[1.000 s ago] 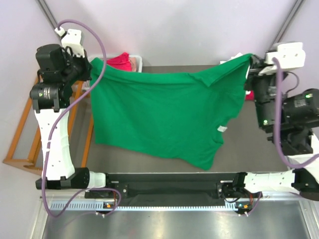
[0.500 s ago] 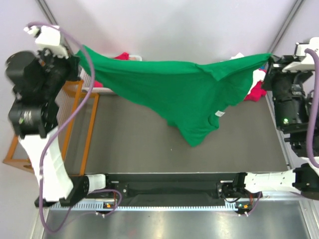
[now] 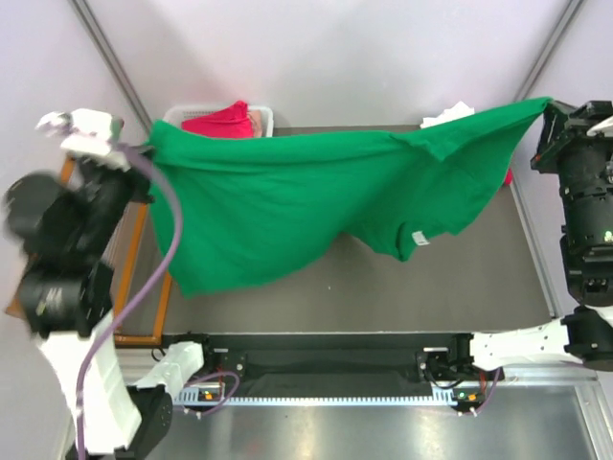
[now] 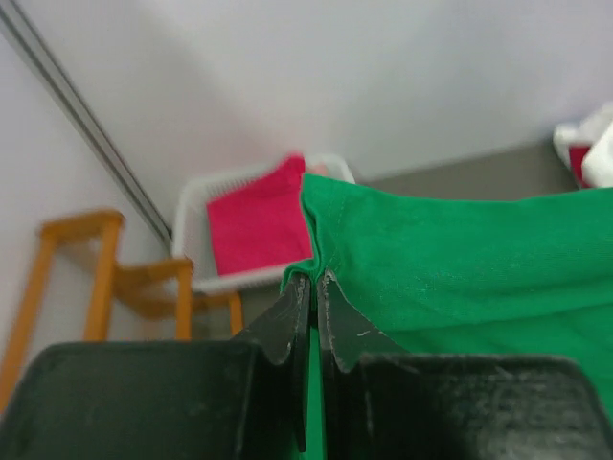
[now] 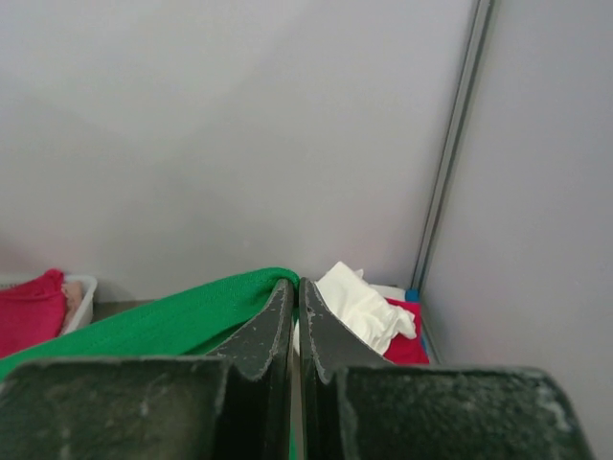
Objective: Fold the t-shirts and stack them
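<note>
A plain bright green t-shirt, with no print, carries a small white tag. A crimson t-shirt shows against a white slatted basket. A white t-shirt sits beside a red t-shirt (only a small patch of the red shows). The desk is dark grey. The rack is orange wood. The left end effector and the right end effector are both black. A purple cable stands out against pale lilac-grey walls.
</note>
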You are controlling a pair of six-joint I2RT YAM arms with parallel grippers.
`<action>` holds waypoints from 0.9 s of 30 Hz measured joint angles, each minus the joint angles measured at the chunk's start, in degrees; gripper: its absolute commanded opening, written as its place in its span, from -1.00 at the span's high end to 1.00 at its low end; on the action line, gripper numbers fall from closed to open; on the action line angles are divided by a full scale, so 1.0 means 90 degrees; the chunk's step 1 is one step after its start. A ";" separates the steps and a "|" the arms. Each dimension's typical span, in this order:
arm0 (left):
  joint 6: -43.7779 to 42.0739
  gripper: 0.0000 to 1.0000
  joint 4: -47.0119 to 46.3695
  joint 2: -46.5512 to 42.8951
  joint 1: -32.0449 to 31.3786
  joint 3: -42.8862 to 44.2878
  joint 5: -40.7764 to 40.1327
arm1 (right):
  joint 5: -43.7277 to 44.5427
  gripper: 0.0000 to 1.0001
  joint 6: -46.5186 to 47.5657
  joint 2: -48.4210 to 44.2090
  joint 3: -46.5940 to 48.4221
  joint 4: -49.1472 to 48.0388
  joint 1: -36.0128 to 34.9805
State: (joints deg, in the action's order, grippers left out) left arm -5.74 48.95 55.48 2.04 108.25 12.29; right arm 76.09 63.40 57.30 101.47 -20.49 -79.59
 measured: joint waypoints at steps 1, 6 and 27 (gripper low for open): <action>0.0000 1.00 -0.0002 0.0124 0.0000 -0.0321 0.0024 | -0.0073 1.00 0.0129 0.0102 0.0104 -0.0129 0.0070; -0.0007 1.00 0.0034 0.1520 -0.0032 -0.0670 0.0087 | -0.0709 1.00 -0.0160 0.1022 0.0928 0.0243 0.1659; 0.0151 1.00 -0.0223 0.2101 -0.0010 0.0988 -0.0330 | -0.1897 1.00 -0.3007 0.2623 0.1579 0.3534 0.3130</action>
State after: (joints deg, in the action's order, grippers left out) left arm -4.38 46.94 74.39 1.96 117.14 9.32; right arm 59.02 36.34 80.90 115.68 11.31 -51.42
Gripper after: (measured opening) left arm 0.066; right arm 0.006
